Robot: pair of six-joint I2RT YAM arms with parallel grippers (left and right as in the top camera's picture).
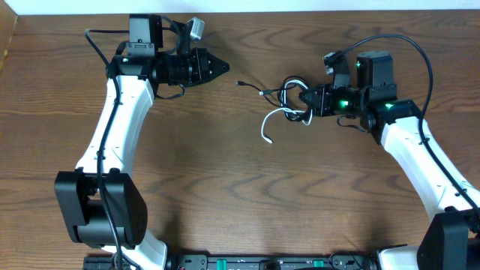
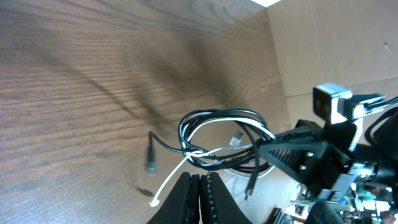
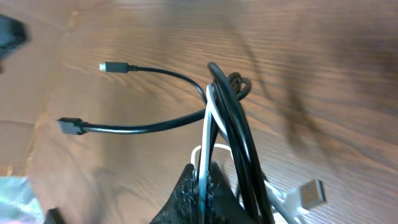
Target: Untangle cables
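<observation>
- Right hand (image 1: 309,100) is clenched on the cables (image 1: 289,96). In the right wrist view its fingertips (image 3: 189,186) pinch the white cord (image 3: 209,121) and press against the black cords (image 3: 231,118) beside it.
- Left hand (image 1: 223,66) is closed to a point with nothing in it. It sits apart from the bundle and aims right, toward it.
- The cables hang in the air over the far half of the surface (image 1: 225,172), between the two hands and much closer to the right one.
- The far edge of the surface runs behind both hands. Bare wood spreads wide on the near side and in the gap between the left hand and the bundle.
- The bundle's long axis runs roughly left to right, out from the right hand's grip.
- One black plug end (image 1: 241,83) points left, toward the left hand, and hangs in the air above the wood.
- The white cord's loose tail (image 1: 267,129) curves away toward the near left.
- In the right wrist view two black leads fan out to the left of the loop, while a white flat plug (image 3: 311,193) lies to its right.
</observation>
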